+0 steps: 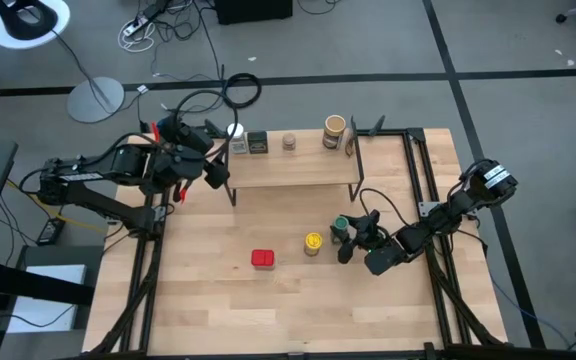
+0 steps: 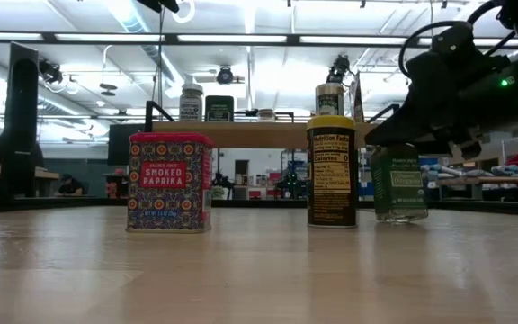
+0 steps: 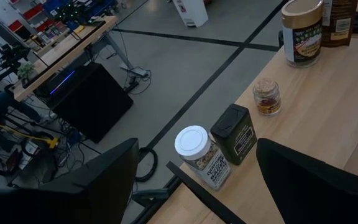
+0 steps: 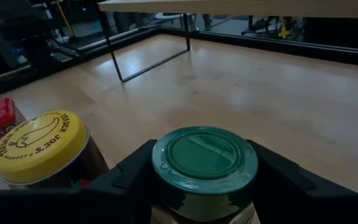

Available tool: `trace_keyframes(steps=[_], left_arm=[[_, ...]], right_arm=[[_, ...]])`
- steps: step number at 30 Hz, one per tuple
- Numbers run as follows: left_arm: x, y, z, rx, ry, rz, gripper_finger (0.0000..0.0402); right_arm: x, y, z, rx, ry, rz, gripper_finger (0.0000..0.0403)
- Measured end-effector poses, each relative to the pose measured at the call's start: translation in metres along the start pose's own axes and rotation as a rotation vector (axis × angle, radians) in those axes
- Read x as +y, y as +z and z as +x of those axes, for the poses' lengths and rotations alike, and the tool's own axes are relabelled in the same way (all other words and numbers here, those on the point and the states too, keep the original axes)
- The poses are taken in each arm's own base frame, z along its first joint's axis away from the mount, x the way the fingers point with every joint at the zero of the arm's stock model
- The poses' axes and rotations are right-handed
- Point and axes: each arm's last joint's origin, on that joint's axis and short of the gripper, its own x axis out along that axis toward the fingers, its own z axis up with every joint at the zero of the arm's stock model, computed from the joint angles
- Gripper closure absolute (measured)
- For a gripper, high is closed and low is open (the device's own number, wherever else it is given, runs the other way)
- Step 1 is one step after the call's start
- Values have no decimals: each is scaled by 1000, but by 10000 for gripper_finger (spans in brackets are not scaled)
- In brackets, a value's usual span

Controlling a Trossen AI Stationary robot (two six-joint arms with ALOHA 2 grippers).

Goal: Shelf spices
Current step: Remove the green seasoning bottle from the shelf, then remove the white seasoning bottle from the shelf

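The shelf [image 1: 293, 165] stands at the table's far side. On it are a white-lidded jar [image 3: 201, 155], a dark tin [image 3: 235, 134], a small tan-capped jar [image 3: 267, 98] and a brown canister [image 3: 302, 31]. My left gripper [image 1: 215, 165] hangs open above the shelf's left end. On the table stand a red tin [image 1: 262, 259], a yellow-lidded jar [image 1: 313, 243] and a green jar [image 4: 204, 158], each on its base. My right gripper [image 4: 204, 171] is closed on the green jar's lid, coming nearly level from the table's right.
Black frame rails [image 1: 418, 180] and cables run along the table's right side, by my right arm. The shelf's thin black legs [image 4: 120, 62] stand beyond the jars. Bare wood lies between the red tin and the shelf [image 1: 268, 215].
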Motion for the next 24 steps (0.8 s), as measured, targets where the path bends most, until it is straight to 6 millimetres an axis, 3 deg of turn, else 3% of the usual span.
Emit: trace_keyframes(steps=[4, 10, 13, 24], left_arm=[[0, 0, 0, 0, 0, 0, 71], [0, 0, 0, 0, 0, 0, 71], [0, 0, 0, 0, 0, 0, 71], [0, 0, 0, 0, 0, -3, 71]], right_arm=[[0, 0, 0, 0, 2, -15, 196], [5, 5, 0, -13, 46, -14, 112], [9, 9, -1, -37, 69, -8, 89], [24, 41, -6, -226, 107, -84, 98]])
